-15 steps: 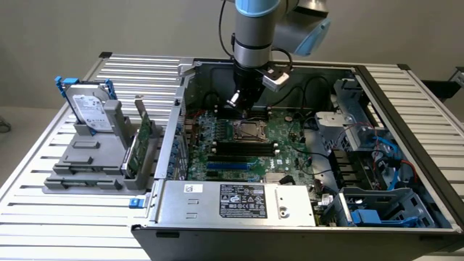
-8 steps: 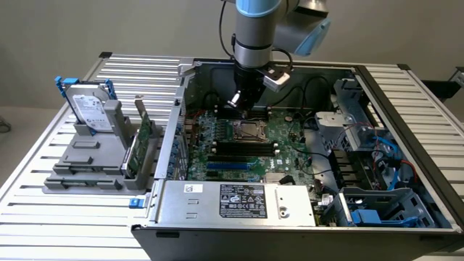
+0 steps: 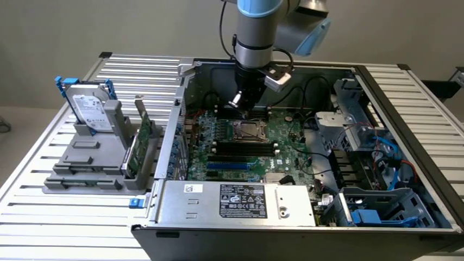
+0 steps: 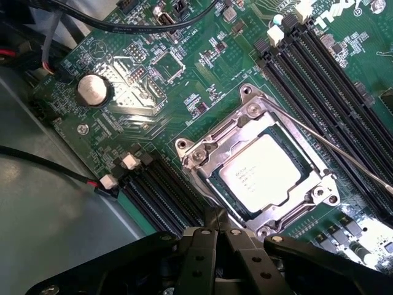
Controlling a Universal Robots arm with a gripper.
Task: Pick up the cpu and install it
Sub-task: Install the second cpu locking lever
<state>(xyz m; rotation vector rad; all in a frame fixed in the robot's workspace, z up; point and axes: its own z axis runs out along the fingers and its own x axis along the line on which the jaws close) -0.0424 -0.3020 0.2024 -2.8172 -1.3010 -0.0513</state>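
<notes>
One silvery square cpu (image 4: 260,173) already sits in the metal-framed socket (image 4: 202,157) mid-motherboard.
Black gripper (image 4: 218,228) hovers just beside the socket's edge, fingers (image 4: 213,222) pressed together, pinching nothing; chip lies flat within the frame.

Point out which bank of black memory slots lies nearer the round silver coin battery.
The bank with white end clips, across the socket from the longer bank; the battery lies on that side.
</notes>
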